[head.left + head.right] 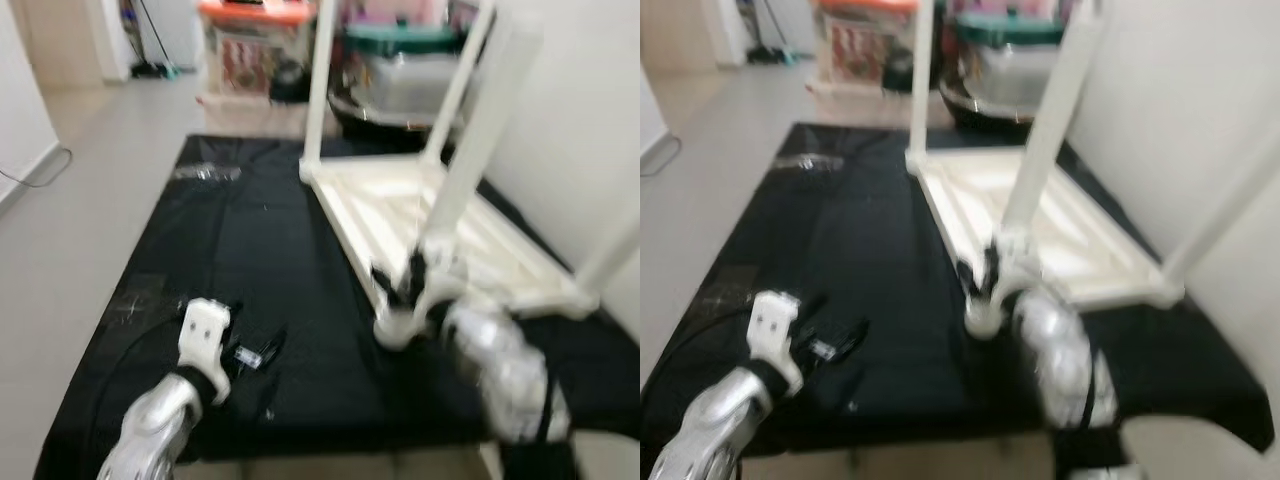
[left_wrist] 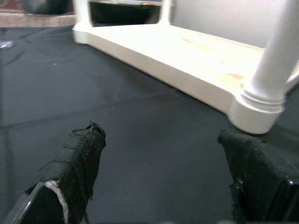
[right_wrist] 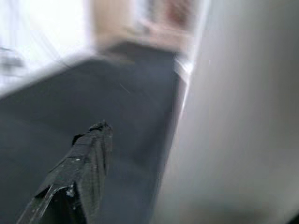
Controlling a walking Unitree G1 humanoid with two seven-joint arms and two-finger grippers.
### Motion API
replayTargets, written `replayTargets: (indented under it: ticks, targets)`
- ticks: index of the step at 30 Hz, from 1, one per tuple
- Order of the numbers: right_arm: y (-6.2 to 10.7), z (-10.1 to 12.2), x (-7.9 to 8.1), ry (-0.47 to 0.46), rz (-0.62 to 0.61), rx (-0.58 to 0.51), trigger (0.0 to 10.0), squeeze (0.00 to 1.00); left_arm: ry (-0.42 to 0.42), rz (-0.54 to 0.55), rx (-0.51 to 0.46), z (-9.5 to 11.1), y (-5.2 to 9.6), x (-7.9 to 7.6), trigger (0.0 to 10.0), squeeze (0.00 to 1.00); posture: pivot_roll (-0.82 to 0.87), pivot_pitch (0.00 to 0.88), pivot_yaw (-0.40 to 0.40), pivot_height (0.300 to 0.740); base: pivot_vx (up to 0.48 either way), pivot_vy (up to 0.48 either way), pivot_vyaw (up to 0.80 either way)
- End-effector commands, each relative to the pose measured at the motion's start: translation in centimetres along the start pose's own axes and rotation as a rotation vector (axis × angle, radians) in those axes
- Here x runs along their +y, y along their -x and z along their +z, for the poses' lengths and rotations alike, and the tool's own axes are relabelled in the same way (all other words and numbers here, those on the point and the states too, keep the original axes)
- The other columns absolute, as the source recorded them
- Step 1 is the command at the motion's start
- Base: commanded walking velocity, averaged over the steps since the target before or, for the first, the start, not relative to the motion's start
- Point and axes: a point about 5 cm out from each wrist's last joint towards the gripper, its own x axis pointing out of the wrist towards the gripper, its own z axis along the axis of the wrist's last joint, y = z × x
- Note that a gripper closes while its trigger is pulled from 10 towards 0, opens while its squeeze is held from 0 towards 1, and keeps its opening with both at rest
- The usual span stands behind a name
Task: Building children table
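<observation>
My head cameras look down over the black mat (image 1: 250,250) at the upturned table (image 1: 440,220). Both wrist cameras share its near leg (image 2: 275,65).

Upturned table (image 1: 440,235) on the mat (image 1: 260,270), toward the mat's right half, legs pointing up. Nearest leg (image 1: 470,165) rising from the table's near corner. Right gripper (image 1: 405,290) at that corner, beside the leg, well above its base. Left gripper (image 1: 255,352) left of the table, low over the mat near its front edge. Storage boxes (image 1: 400,70) behind the table, past the mat's far edge. Wall (image 1: 580,120) right of the table.
</observation>
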Motion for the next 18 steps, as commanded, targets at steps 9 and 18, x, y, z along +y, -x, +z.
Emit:
replayTargets:
  ticks: [9,18]
  targets:
    - [-1.1,-0.2,2.1,0.032,0.476,-0.023,10.0,0.00,0.005,-0.013,0.009,-0.3,-0.3,0.0,10.0,0.00,0.09,0.000,-0.122,0.740,0.000,0.000,0.00]
    - [-1.9,-3.0,4.6,-0.047,0.556,0.031,0.0,0.00,0.006,-0.019,0.015,-0.5,0.0,-0.4,10.0,0.00,0.10,0.000,-0.140,0.740,0.000,0.000,0.00]
